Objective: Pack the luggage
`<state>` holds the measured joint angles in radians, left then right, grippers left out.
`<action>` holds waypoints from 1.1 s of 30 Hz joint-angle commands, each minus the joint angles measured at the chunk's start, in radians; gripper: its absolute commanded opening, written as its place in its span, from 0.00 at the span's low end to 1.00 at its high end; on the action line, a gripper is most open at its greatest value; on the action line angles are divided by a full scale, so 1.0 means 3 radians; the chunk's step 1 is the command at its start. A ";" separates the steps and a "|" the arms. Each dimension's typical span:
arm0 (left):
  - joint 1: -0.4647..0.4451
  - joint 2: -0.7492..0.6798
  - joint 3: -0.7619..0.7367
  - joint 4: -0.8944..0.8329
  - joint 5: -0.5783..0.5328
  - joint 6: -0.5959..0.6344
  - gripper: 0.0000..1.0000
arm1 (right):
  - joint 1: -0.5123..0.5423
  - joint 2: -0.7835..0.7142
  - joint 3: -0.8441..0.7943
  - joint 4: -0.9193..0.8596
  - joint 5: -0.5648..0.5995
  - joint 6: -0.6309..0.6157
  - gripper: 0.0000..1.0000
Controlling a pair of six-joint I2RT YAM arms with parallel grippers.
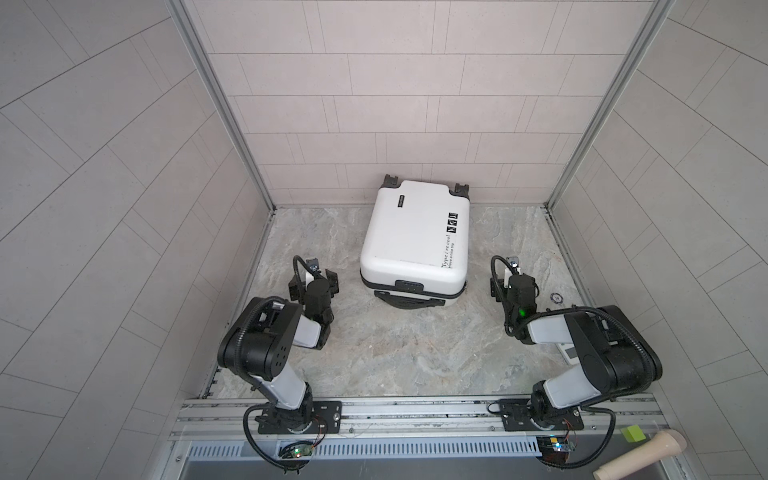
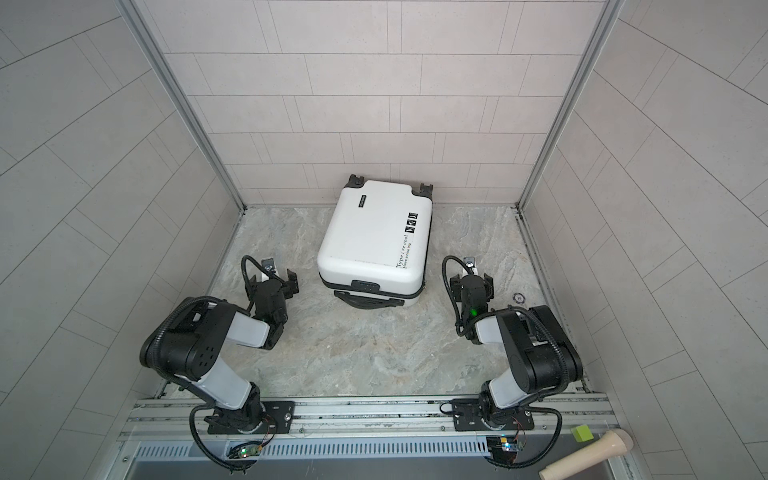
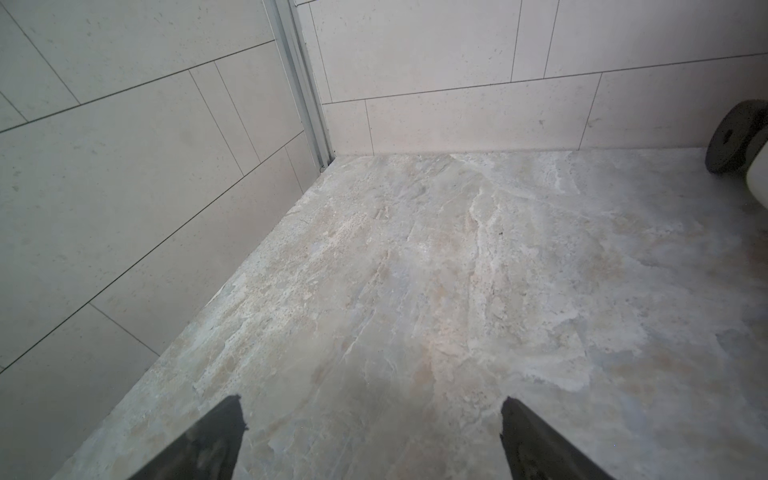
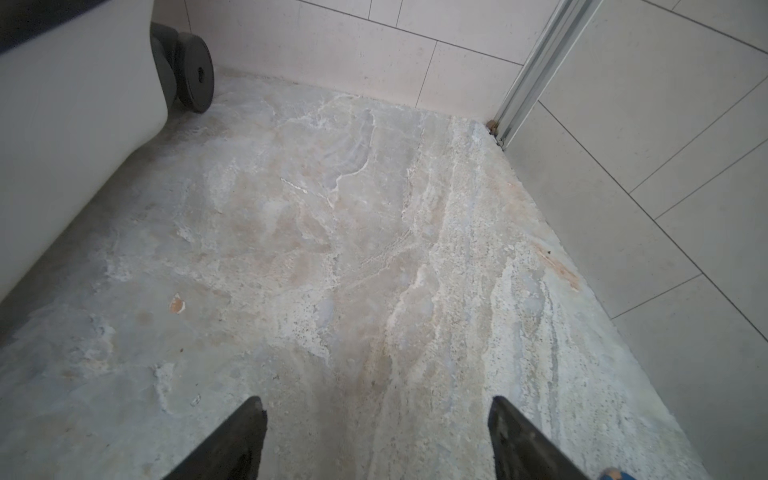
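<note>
Luggage [image 1: 413, 232] [image 2: 374, 232] lies flat and closed on the table [image 1: 395, 353], back-centre, white shell up. Its wheels point to the back wall and the handle end [image 1: 409, 300] faces the robot. The black zipper band looks shut all along the near edge. Can't tell if the wheels touch the wall.

Left gripper [image 1: 313, 282] [image 2: 271, 282] sits left of the luggage, near it but apart. Its jaws are spread wide and hold nothing. The left wrist view shows both fingertips [image 3: 224, 419] over bare table, gripper [image 3: 371, 415] empty, with one luggage wheel [image 3: 733, 139] at the frame edge.

Right gripper [image 1: 514, 282] [image 2: 471, 284] sits right of the luggage, also apart from it. Its jaws are parted with nothing between them. The right wrist view shows the fingertips [image 4: 249, 419] over bare table, gripper [image 4: 376, 411] empty, with the white shell [image 4: 75, 104] and a wheel [image 4: 197, 79] off to one side.

A small round token [image 1: 556, 297] lies on the table just beside the right gripper, on the side away from the luggage. A wooden piece [image 1: 640, 455] and a green block [image 1: 632, 433] sit off the table past the rail, near the right arm's base.
</note>
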<state>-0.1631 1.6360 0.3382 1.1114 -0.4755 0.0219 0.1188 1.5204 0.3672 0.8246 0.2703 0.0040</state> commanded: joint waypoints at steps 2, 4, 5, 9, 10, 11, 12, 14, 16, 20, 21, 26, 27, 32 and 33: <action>0.0179 -0.0094 0.0185 -0.0495 0.0123 -0.0181 1.00 | -0.0090 -0.0015 0.0157 -0.0206 -0.0130 0.0032 0.87; 0.0261 -0.0107 0.0214 -0.0587 0.0231 -0.0255 1.00 | -0.0128 0.0001 0.0221 -0.0310 -0.0092 0.0102 0.99; 0.0268 -0.0098 0.0215 -0.0575 0.0235 -0.0257 1.00 | -0.0149 0.0008 0.0241 -0.0332 -0.0117 0.0119 1.00; 0.0297 -0.0089 0.0212 -0.0585 0.0276 -0.0280 1.00 | -0.0172 0.0005 0.0249 -0.0351 -0.0143 0.0139 1.00; 0.0301 -0.0093 0.0213 -0.0581 0.0281 -0.0278 1.00 | -0.0172 0.0005 0.0244 -0.0352 -0.0142 0.0135 1.00; 0.0303 -0.0096 0.0208 -0.0575 0.0278 -0.0278 1.00 | -0.0172 0.0000 0.0241 -0.0347 -0.0140 0.0137 1.00; 0.0299 -0.0103 0.0203 -0.0570 0.0281 -0.0273 1.00 | -0.0171 0.0002 0.0235 -0.0342 -0.0144 0.0139 0.99; 0.0302 -0.0119 0.0178 -0.0542 0.0276 -0.0267 1.00 | -0.0171 -0.0010 0.0229 -0.0331 -0.0142 0.0138 1.00; 0.0293 -0.0130 0.0164 -0.0512 0.0272 -0.0258 1.00 | -0.0171 -0.0016 0.0220 -0.0324 -0.0142 0.0136 0.99; 0.0293 -0.0147 0.0134 -0.0468 0.0283 -0.0256 1.00 | -0.0171 -0.0018 0.0213 -0.0317 -0.0140 0.0138 1.00; 0.0289 -0.0146 0.0136 -0.0473 0.0281 -0.0258 1.00 | -0.0175 -0.0019 0.0214 -0.0315 -0.0144 0.0135 0.99; 0.0289 -0.0150 0.0136 -0.0474 0.0285 -0.0257 1.00 | -0.0172 -0.0021 0.0213 -0.0315 -0.0141 0.0135 0.99; 0.0289 -0.0146 0.0136 -0.0473 0.0284 -0.0252 1.00 | -0.0172 -0.0021 0.0217 -0.0317 -0.0139 0.0136 1.00; 0.0288 -0.0144 0.0141 -0.0481 0.0283 -0.0255 1.00 | -0.0175 -0.0021 0.0217 -0.0315 -0.0143 0.0138 0.99; 0.0291 -0.0144 0.0141 -0.0481 0.0285 -0.0256 1.00 | -0.0171 -0.0021 0.0218 -0.0318 -0.0143 0.0139 1.00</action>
<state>-0.0788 1.6115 0.3904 0.9520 -0.3882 -0.0456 0.0700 1.5204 0.4339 0.7341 0.2272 0.0380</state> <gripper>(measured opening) 0.999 0.994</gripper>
